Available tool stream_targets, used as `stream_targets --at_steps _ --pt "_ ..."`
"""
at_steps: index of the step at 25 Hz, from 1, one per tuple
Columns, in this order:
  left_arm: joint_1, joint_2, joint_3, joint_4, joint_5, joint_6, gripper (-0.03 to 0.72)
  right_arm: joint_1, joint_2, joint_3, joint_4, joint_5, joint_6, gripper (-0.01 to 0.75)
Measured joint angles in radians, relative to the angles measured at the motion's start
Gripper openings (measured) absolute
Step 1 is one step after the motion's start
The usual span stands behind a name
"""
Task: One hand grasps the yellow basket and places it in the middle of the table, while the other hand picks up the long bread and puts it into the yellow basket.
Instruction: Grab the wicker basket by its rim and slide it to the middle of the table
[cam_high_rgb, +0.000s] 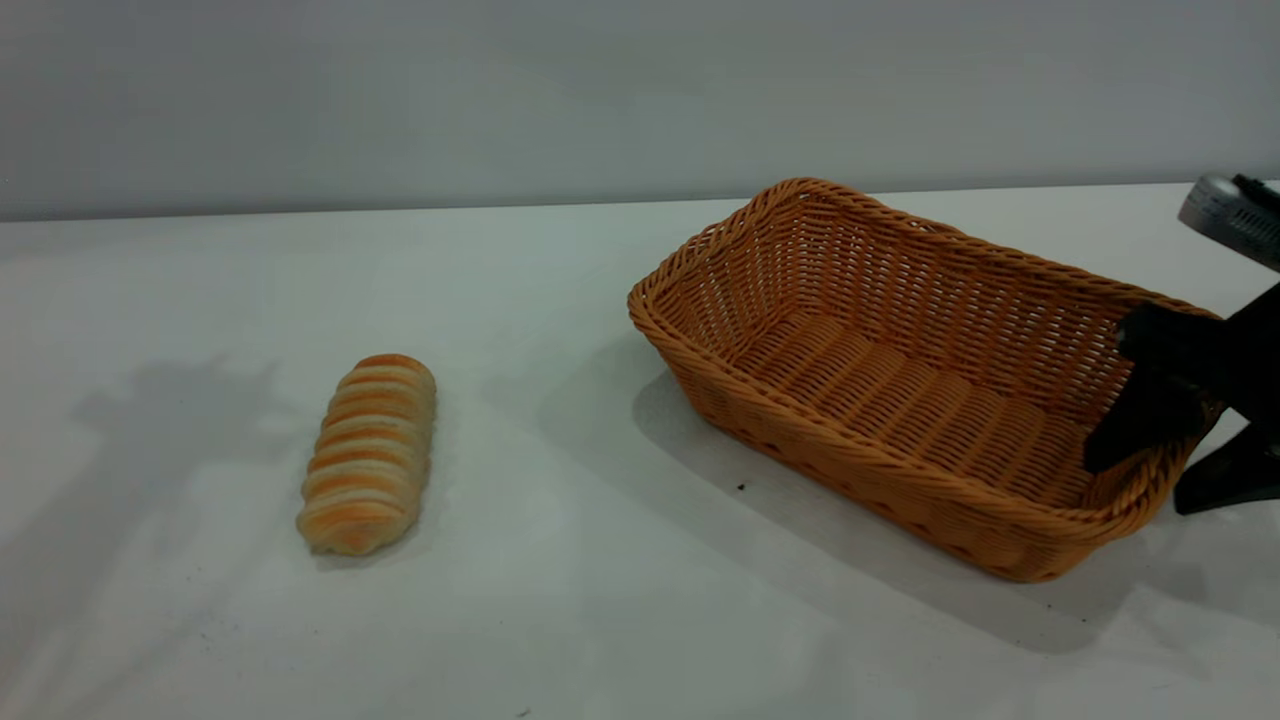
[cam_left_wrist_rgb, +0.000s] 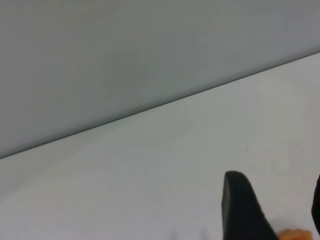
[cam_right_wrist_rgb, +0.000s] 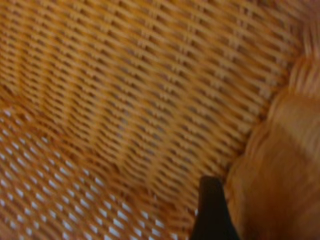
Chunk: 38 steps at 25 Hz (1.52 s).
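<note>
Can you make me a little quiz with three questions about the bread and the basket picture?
1. True or false: the long bread is already inside the yellow basket.
2. Which gripper is at the basket's rim? A) left B) right
3. Fill in: the bread lies on the white ____.

Key:
1. False. It lies on the table, apart from the empty basket.
2. B. The right gripper straddles the basket's end wall, one finger inside and one outside.
3. Table.

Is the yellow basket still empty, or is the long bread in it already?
Empty. The yellow basket shows only its bare ribbed bottom; the long bread lies on the table, apart to its left.
</note>
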Motion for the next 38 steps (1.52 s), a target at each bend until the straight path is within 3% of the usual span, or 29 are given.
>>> stream_targets --at_steps 6,11,12,25,34,38 --pt "-0.001 0.0 0.0 0.0 -0.001 0.001 0.414 0.0 0.066 -0.052 0.046 0.03 -0.031 0.436" --pt "-0.001 0.0 0.0 0.0 -0.001 0.002 0.414 0.0 0.077 -0.058 0.08 0.034 -0.029 0.186" --pt "-0.001 0.0 0.0 0.0 -0.001 0.002 0.414 0.001 0.077 -0.06 0.078 0.036 -0.039 0.166" --pt "-0.001 0.0 0.0 0.0 0.0 0.004 0.414 0.022 -0.028 -0.094 0.036 0.075 -0.104 0.162" --pt "-0.001 0.0 0.0 0.0 0.015 0.005 0.414 0.274 -0.037 -0.288 -0.239 0.133 0.164 0.162" --pt "-0.001 0.0 0.0 0.0 0.02 0.005 0.414 0.344 0.023 -0.332 -0.336 0.133 0.285 0.162"
